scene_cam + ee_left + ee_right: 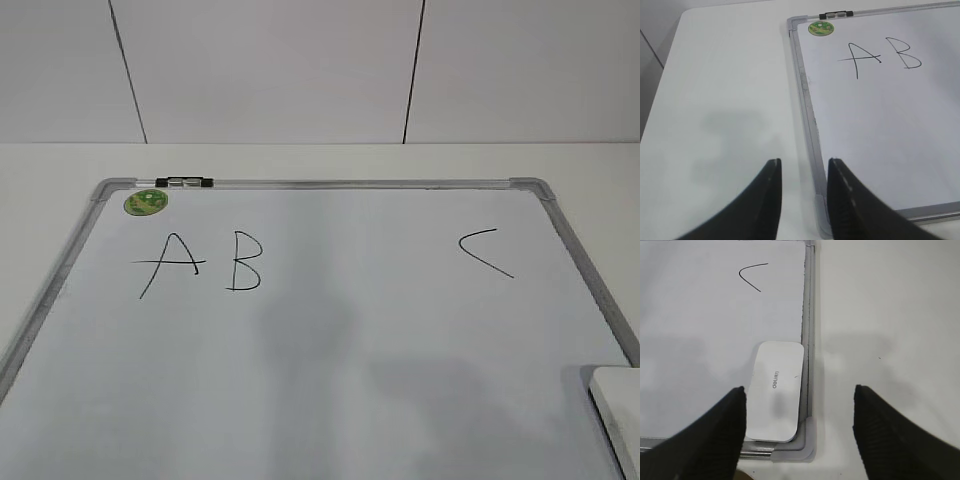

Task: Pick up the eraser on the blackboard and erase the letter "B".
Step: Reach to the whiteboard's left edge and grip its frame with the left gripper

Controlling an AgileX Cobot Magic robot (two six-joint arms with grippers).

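— White plastic block, that's the eraser [776,390]? Where's it sit?

— Yep, smooth, rounded-rect, small grey print on top, thin dark edge at its base. Lies flat in the near right corner of the blackboard [700,340], long side just beside the silver-grey frame rail, short end near the rounded grey corner piece. In the exterior view only a sliver shows at the bottom right [617,412].

— And the letter "B" [244,262]?

— Thin black strokes, left half of the board, right next to the slanted "A" [170,262]. Angular "C" [485,252] is well apart on the right side. Round green magnet [146,202] by the top-left corner, w/ a black-and-silver clip [184,182] on the top rail.

— Room to move?

— Board surface btwn B and eraser is bare, glossy, some soft shadows. White table [725,90] runs wide past both side rails.

— Grippers?

— Right gripper [800,405] spread wide, dark ribbed fingers [725,430] straddling eraser and frame, holding nothing. Left gripper [804,172] has a narrow gap, over the board's near left corner, empty.
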